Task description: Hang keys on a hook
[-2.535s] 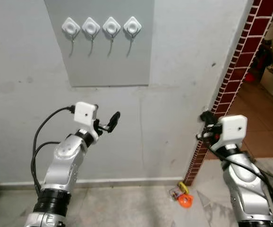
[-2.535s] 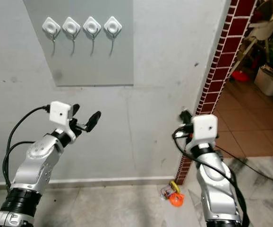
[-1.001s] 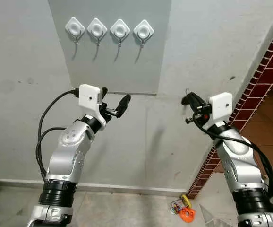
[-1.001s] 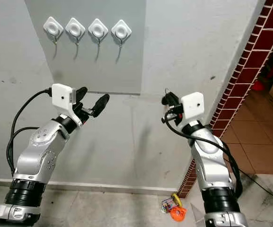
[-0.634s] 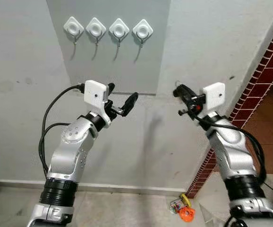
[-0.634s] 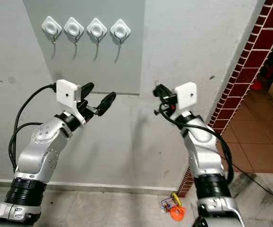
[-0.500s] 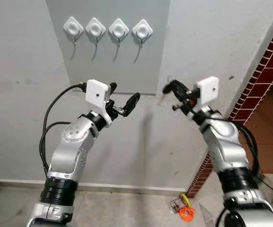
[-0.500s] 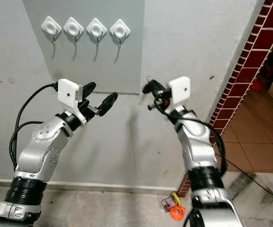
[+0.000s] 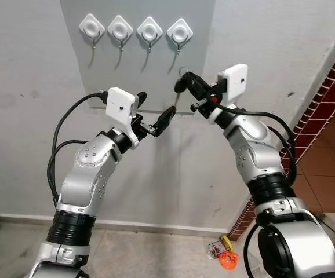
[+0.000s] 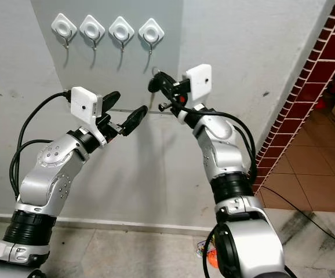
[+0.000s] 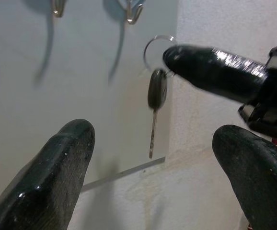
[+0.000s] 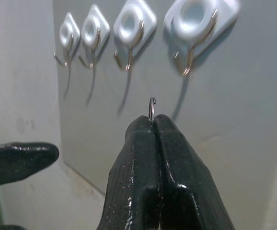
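Four white diamond-shaped hooks point(image 9: 149, 28) sit in a row on a grey wall panel point(image 9: 104, 69). My right gripper point(image 9: 182, 85) is shut on the metal ring point(image 12: 151, 106) of a black-headed key point(image 11: 156, 95). The key hangs down from the ring. The gripper sits just below and in front of the rightmost hook point(image 12: 191, 28), with the ring apart from it. Lower and to the left, my left gripper point(image 9: 156, 109) is open with nothing between its fingers, pointing toward the hanging key.
A red brick pillar point(image 9: 330, 98) edges the wall on the right, with brown tiled floor beyond it. An orange object and small bits point(image 9: 227, 259) lie on the floor at the pillar's foot. The grey wall stands close ahead.
My right gripper has risen and swung left with the key, from beside the panel to just under the rightmost hook. The left gripper has lifted slightly.
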